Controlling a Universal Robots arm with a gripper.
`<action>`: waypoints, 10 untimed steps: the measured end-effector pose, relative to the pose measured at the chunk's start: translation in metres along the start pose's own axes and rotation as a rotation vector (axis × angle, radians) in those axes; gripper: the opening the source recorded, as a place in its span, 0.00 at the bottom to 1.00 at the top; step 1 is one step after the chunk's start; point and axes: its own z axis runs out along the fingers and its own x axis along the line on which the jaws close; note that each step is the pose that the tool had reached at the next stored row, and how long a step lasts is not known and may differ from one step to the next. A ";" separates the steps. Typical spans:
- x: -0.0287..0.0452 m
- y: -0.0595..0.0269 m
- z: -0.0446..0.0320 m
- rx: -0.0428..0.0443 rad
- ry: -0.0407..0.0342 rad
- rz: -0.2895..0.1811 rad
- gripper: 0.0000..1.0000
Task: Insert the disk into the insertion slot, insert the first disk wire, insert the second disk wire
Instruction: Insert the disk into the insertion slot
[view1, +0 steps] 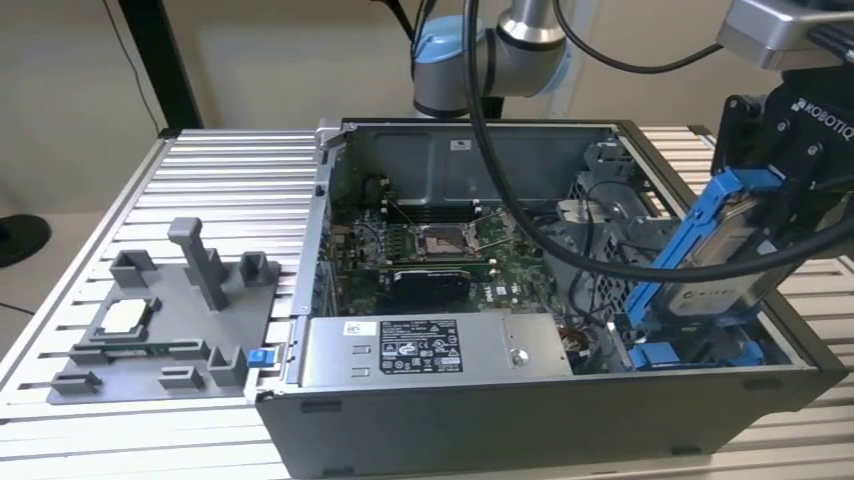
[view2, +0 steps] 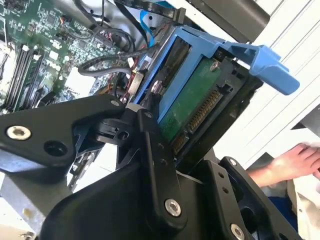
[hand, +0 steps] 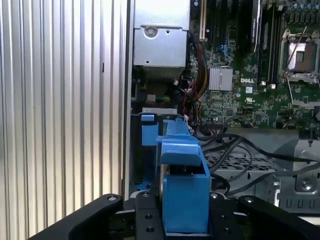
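**Entry: disk insertion, step in hand**

- Pincer (view1: 763, 195): clenched on the disk (view1: 714, 280), with a finger (view2: 157, 160) on each long side of its blue carrier. The grip is at the connector end.
- Disk: hangs below the pincer, tilted, not level. Its far end is down inside the open computer case (view1: 534, 420), just above the insertion slot (view1: 674, 352). It is not yet seated, and whether it touches the slot's blue fittings cannot be told.
- Black cables (hand: 240, 147): run just beside the carrier, between it and the motherboard (hand: 240, 90).
- Person's hand (view2: 295, 162): near the pincer, outside the case.
- Desk (view1: 227, 180): ribbed metal, carries the case.

**Handling note (judgement)**

- Take out the tilt so the carrier's long edges run parallel with the slot's walls before pressing.
- Centre the carrier between the blue fittings.
- Push along the slot's own line, slowly, because a skewed carrier would likely jam.
- Keep the cables from being trapped beneath the carrier.
- Hold the grip firm until the carrier sits fully home
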 end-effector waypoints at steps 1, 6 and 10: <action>0.0004 0.0006 0.0003 0.0001 -0.0001 0.000 0.00; 0.0029 0.0020 0.0032 0.0001 -0.0002 0.004 0.00; 0.0033 0.0022 0.0094 0.0002 0.0000 0.008 0.00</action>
